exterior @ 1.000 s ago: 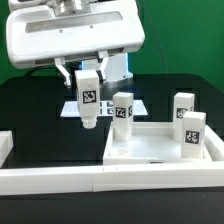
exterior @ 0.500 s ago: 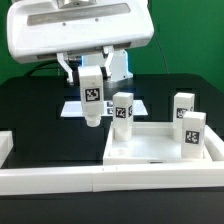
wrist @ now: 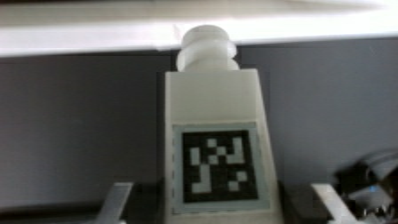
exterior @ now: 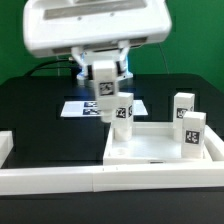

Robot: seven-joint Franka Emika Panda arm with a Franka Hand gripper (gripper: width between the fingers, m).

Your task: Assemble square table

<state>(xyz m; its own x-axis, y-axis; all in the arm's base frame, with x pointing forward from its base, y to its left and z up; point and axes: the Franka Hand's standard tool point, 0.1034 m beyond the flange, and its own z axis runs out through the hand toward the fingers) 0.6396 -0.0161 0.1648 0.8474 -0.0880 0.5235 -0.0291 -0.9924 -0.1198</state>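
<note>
My gripper is shut on a white tagged leg and holds it in the air, screw end down and slightly tilted. In the wrist view that leg fills the middle, with my gripper around its tagged end and one finger on each side. The held leg hangs just to the exterior view's left of the square table panel, near its back left corner. Three legs stand upright on the panel: one at that corner and two on the exterior view's right.
The marker board lies flat on the black table behind the held leg. A long white border bar runs along the front, and a short one stands at the exterior view's left. A green wall is behind.
The arm has carried the held leg toward the exterior view's right and a little higher, closer to the panel's back left corner. The grip is unchanged.
</note>
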